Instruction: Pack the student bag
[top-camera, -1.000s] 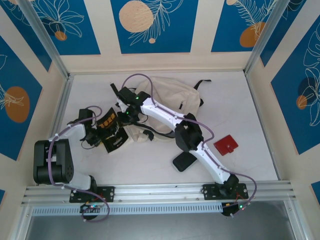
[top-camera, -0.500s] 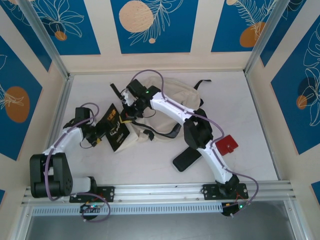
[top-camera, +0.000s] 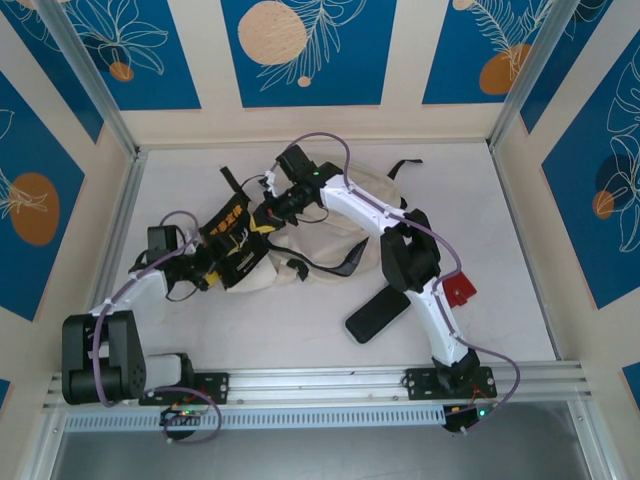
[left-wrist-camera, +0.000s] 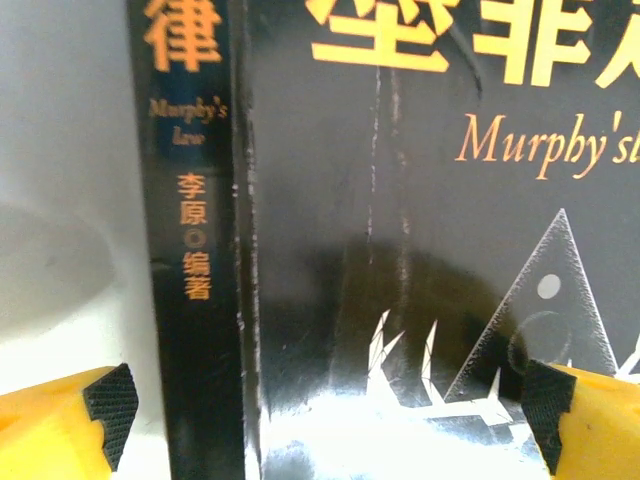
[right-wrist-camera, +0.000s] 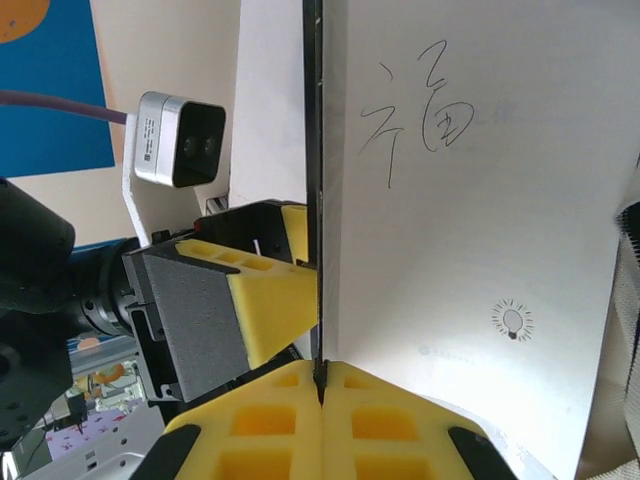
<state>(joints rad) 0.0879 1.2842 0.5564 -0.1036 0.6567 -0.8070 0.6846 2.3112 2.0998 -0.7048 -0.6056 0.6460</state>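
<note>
Your student bag (top-camera: 320, 240) (the only one) lies flat at the middle-back of the table (top-camera: 500, 250). Its long axis slants from near-left to far-right, and you cannot tell which end is the opening. You have one book, a black "Murphy's Law" (top-camera: 230, 240), raised at the bag's near-left end. Your right gripper (top-camera: 265, 213) is pinched tight on the edge of the book's cover (right-wrist-camera: 480, 250), its yellow fingers meeting on it (right-wrist-camera: 320, 375). Your left gripper (top-camera: 208, 268) is spread wide, clamping nothing, with the book's cover and spine (left-wrist-camera: 400, 250) facing it (left-wrist-camera: 320, 410). One flat black slab (top-camera: 376, 317) (phone or case, hard to say) and one red flat piece (top-camera: 462, 288) lie near-right of the bag.
</note>
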